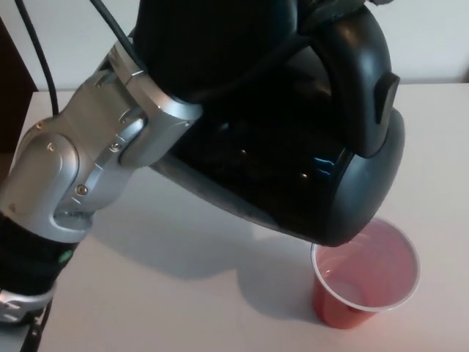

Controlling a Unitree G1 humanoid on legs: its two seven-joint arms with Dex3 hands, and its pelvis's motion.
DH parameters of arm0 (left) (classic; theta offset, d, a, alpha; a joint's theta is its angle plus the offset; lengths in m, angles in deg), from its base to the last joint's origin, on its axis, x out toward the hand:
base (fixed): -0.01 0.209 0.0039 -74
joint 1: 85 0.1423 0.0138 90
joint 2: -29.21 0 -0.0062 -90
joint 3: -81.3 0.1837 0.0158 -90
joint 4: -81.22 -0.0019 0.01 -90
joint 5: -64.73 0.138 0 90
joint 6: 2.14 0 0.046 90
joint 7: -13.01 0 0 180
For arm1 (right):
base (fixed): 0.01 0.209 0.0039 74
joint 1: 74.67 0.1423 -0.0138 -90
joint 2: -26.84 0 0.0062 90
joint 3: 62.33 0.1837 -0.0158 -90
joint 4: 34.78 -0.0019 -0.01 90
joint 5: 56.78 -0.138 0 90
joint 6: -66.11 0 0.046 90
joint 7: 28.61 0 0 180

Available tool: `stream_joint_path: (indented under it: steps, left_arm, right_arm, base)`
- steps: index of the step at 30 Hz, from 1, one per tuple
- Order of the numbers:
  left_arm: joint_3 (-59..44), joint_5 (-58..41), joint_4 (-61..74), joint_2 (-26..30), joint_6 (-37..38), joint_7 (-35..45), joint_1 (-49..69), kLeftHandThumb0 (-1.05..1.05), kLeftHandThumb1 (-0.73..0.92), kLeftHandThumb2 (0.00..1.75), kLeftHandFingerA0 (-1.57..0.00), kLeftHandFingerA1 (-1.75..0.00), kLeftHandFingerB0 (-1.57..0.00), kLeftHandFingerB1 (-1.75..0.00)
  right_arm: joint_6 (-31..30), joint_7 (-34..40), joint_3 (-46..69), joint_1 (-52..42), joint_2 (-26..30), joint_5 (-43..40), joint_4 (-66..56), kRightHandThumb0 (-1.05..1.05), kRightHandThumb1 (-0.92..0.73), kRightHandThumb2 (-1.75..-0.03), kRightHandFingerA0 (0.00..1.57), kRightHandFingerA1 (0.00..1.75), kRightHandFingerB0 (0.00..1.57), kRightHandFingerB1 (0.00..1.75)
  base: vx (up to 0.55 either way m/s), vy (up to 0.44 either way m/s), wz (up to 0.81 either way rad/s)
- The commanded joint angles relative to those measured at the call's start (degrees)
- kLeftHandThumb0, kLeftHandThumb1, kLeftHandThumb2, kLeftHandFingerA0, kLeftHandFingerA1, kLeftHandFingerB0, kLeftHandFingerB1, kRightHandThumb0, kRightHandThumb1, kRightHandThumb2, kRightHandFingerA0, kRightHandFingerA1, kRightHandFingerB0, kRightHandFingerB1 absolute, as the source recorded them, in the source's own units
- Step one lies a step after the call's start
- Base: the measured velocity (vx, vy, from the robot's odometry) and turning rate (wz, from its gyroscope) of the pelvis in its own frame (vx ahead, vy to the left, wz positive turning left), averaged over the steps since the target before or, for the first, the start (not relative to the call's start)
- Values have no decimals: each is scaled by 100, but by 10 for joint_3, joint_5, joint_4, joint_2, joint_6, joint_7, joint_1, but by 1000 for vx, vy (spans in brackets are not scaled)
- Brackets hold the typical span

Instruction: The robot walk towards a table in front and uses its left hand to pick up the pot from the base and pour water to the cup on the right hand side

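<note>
A large black pot [308, 154] fills the upper middle of the head view, tilted down to the right. Its lower lip hangs just over the far-left rim of the red cup [365, 275], which stands upright on the white table [168, 293] at the lower right. My left hand [212, 51] is shut on the pot, its black fingers wrapped round the upper part near the handle, and the silver forearm [80, 169] comes in from the left. The cup's pale inside shows no clear water. My right hand is out of the picture.
A black cable [40, 51] runs down at the upper left beside a dark edge [11, 88] of furniture. The table's far edge meets a pale wall [432, 37] at the top right.
</note>
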Motion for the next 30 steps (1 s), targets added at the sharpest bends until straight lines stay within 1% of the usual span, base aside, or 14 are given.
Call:
stream_joint_path:
  steps: [1,3,4,5,6,8,10,11,12,18,22,27,28,30]
  left_arm:
    - [-10,6,16,-2,27,-4,-24,-27,59,61,-96,-169,-86,-95]
    - [-6,7,10,-3,38,-9,-27,-27,60,61,-96,-170,-85,-100]
    - [-5,13,10,0,41,-10,-28,-30,60,63,-98,-166,-86,-92]
    - [-5,16,9,0,43,-11,-28,-30,60,63,-98,-166,-86,-92]
    - [-2,23,10,2,45,-8,-30,-31,58,57,-103,-161,-92,-72]
    - [2,34,8,7,51,-8,-34,-30,56,60,-104,-158,-93,-74]
    - [3,39,4,7,55,-13,-37,-30,58,57,-106,-155,-94,-72]
    - [5,43,0,8,60,-18,-39,-35,54,63,-105,-156,-94,-67]
    - [9,49,-5,9,65,-21,-42,-32,56,57,-108,-151,-96,-61]
    - [27,82,-17,10,85,-37,-55,-34,58,61,-109,-158,-92,-67]
    - [44,116,-22,9,93,-51,-66,-33,58,57,-112,-148,-90,-63]
    - [58,128,-25,2,95,-47,-67,-34,58,57,-109,-148,-89,-61]
    - [63,133,-25,0,96,-48,-69,-34,60,58,-110,-148,-87,-61]
    - [67,135,-26,0,98,-50,-70,-33,60,58,-110,-148,-87,-61]
  right_arm:
    - [13,-6,-1,4,9,4,9,-48,-70,-61,59,66,46,48]
    - [12,-6,1,4,9,3,10,-48,-69,-61,61,68,47,48]
    - [12,-7,1,4,9,3,9,-48,-70,-61,61,68,47,49]
    - [13,-8,1,3,9,3,9,-48,-70,-61,61,68,47,49]
    - [11,-3,0,3,8,5,7,-48,-69,-61,61,66,48,48]
    - [8,-5,4,5,8,1,9,-47,-69,-61,61,68,48,49]
    - [6,-7,6,7,8,-1,10,-47,-68,-61,60,68,48,50]
    - [7,-6,5,7,7,1,9,-47,-69,-61,60,67,49,50]
    - [7,-5,4,7,7,2,8,-47,-69,-61,59,66,48,50]
    - [10,-4,-1,6,8,10,5,-48,-69,-61,59,65,46,48]
    - [10,-5,-1,8,9,11,7,-48,-68,-61,58,65,45,48]
    - [12,-1,-10,7,11,20,2,-50,-70,-61,59,64,45,47]
    - [10,0,-9,8,10,18,3,-49,-70,-61,62,67,49,49]
    - [8,1,-10,9,11,17,3,-49,-71,-61,62,66,50,49]
  base:
    - [0,0,0]
    - [0,0,0]
    - [0,0,0]
    - [0,0,0]
    - [0,0,0]
    - [0,0,0]
    - [0,0,0]
    - [0,0,0]
    - [0,0,0]
    - [0,0,0]
    - [0,0,0]
    - [0,0,0]
    - [0,0,0]
    - [0,0,0]
